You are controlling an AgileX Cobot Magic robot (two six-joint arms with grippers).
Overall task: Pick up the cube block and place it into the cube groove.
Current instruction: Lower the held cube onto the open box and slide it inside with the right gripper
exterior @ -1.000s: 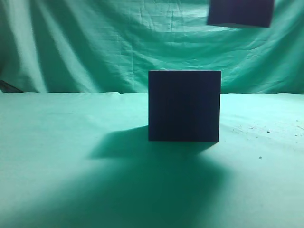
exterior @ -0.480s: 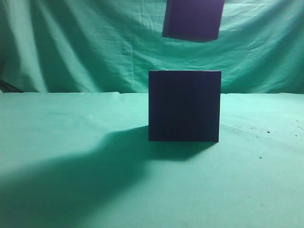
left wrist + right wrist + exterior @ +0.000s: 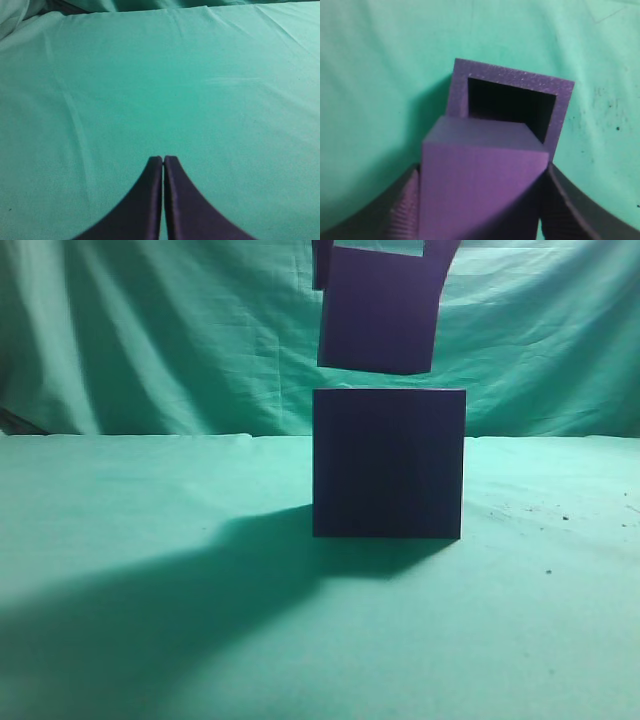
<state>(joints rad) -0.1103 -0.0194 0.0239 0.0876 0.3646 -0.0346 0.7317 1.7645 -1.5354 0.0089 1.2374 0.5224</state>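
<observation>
The cube groove (image 3: pixel 388 462), a large dark navy-purple box, stands on the green cloth mid-table. In the right wrist view its open square top (image 3: pixel 510 102) shows from above. My right gripper (image 3: pixel 480 200) is shut on the cube block (image 3: pixel 480 175), a smaller purple cube. In the exterior view the cube block (image 3: pixel 378 310) hangs slightly tilted just above the groove's top, a little left of its centre, with the right fingertips (image 3: pixel 385 248) at the frame's top edge. My left gripper (image 3: pixel 163 159) is shut and empty over bare cloth.
Green cloth (image 3: pixel 120 540) covers the table and hangs as a backdrop (image 3: pixel 150 330). Small dark specks (image 3: pixel 548 571) lie on the cloth right of the box.
The cube block has moved left and down from the upper right to just above the cube groove. The shadow on the cloth has spread leftward.
</observation>
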